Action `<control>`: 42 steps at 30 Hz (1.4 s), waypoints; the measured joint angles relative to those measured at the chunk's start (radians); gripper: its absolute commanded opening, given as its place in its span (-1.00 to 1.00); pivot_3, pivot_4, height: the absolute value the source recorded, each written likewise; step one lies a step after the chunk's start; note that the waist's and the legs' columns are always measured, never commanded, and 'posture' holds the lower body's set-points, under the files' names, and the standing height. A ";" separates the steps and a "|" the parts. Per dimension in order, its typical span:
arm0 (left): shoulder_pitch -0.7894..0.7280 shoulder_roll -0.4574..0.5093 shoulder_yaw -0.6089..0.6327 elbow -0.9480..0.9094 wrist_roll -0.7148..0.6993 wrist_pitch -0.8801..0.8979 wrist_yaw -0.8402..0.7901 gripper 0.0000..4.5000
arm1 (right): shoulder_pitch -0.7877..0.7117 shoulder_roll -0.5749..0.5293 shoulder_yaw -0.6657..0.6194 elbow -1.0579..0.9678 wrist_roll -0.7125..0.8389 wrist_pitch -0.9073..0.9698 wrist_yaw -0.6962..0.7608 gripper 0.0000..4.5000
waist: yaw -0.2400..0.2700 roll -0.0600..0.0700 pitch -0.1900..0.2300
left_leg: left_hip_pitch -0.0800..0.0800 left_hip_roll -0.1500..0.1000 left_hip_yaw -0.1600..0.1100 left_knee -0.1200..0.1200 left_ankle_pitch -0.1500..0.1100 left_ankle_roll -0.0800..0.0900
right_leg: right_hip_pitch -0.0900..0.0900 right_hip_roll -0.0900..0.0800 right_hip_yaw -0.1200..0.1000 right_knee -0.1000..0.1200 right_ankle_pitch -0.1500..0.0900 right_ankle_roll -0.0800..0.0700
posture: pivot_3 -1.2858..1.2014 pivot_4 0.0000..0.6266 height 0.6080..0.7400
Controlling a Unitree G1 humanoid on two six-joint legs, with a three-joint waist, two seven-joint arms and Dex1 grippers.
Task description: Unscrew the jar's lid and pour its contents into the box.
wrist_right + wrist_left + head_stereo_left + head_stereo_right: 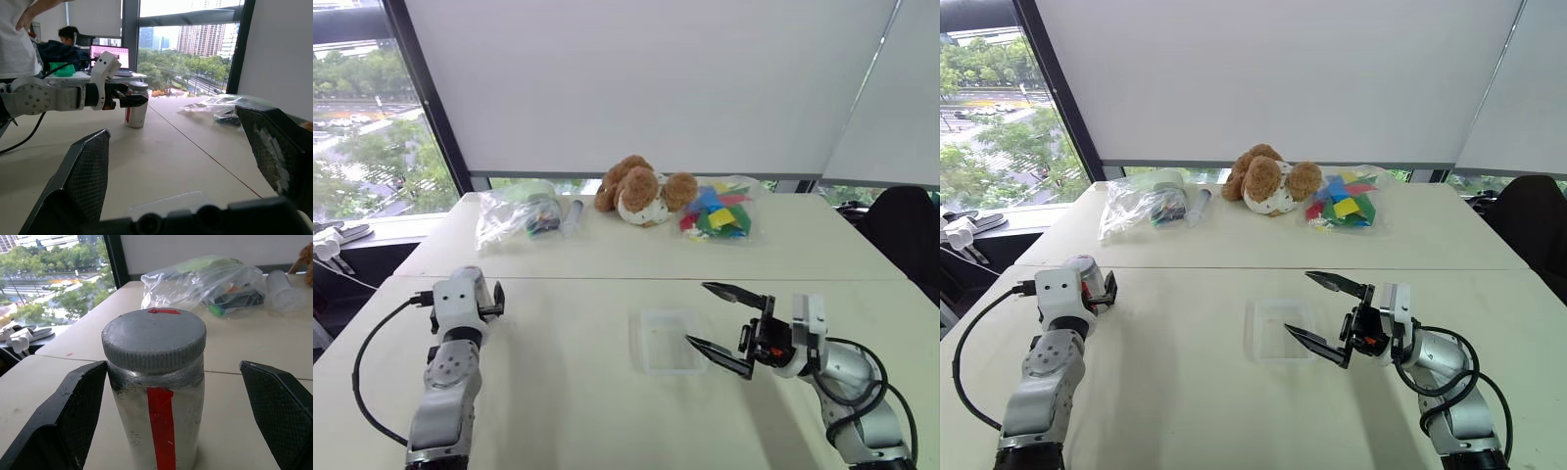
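1. left gripper (161, 396): fingers (63, 421) spread wide on either side of the jar (156, 411), gripping nothing. one finger looks very close to the jar wall; contact can't be told. the other is well apart from it.
2. jar stands upright on the counter (568, 392) at the near left, lid (154, 338) still screwed on, red stripe facing the wrist camera. judged: stiff metal-looking wall, smooth and likely slippery, probably light; a narrow can that could tip or spin if nudged off-centre.
3. best hold, as a guess: left fingers clamp the body below the lid, across the stripe. the ribbed lid edge offers better grip for twisting, so leave it free for the other hand.
4. contents not visible with the lid on.
5. box (671, 340) lies flat at counter centre, well apart from the jar; thin clear plastic, probably light enough to slide when bumped.
6. right gripper (724, 323): fingers released and wide apart, empty, just at the box's right edge, pointing toward the jar.
7. far side of the counter: clear bag of items (514, 215), small clear container (574, 215), plush dog (641, 191), bag of coloured pieces (717, 211). all well away from jar and box; nothing lies between them.
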 measured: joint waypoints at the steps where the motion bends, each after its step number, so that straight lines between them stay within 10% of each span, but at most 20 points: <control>1: 0.000 0.002 0.001 0.001 0.000 0.000 0.000 0.98 | 0.000 0.000 0.000 0.000 0.000 0.000 -0.004 1.00 | 0.000 0.000 0.000 | 0.000 0.000 0.000 0.000 0.000 0.000 | 0.000 0.000 0.000 0.000 0.000 0.000 | 0.03 -0.52 1.00; 21: -0.065 0.062 0.043 0.314 0.003 -0.132 -0.026 0.98 | 0.001 0.000 0.003 -0.031 -0.011 0.015 -0.070 1.00 | 0.000 0.000 0.000 | 0.000 0.000 0.000 0.000 0.000 0.000 | 0.000 0.000 0.000 0.000 0.000 0.000 | 0.03 -0.52 1.00; 27: -0.086 0.072 0.038 0.399 -0.002 -0.236 -0.069 -0.05 | 0.026 0.010 0.005 -0.031 -0.019 0.005 -0.070 1.00 | 0.000 0.000 0.000 | 0.000 0.000 0.000 0.000 0.000 0.000 | 0.000 0.000 0.000 0.000 0.000 0.000 | 0.03 -0.52 1.00; 37: -0.101 0.083 0.040 0.486 -0.027 -0.340 -0.127 -0.06 | 0.066 0.018 0.011 -0.008 -0.020 -0.041 -0.046 1.00 | -0.001 0.000 0.000 | 0.000 0.000 0.000 0.000 0.000 0.000 | 0.000 0.000 0.000 0.001 0.001 0.000 | 0.03 -0.52 1.00; 42: -0.016 0.178 0.018 0.302 -0.263 -0.335 -0.531 -0.06 | 0.071 -0.022 0.005 -0.047 0.026 0.058 -0.070 1.00 | -0.017 0.000 0.000 | -0.001 0.001 0.000 0.000 0.000 0.000 | -0.002 -0.001 0.000 0.001 0.001 0.000 | 0.03 -0.52 1.00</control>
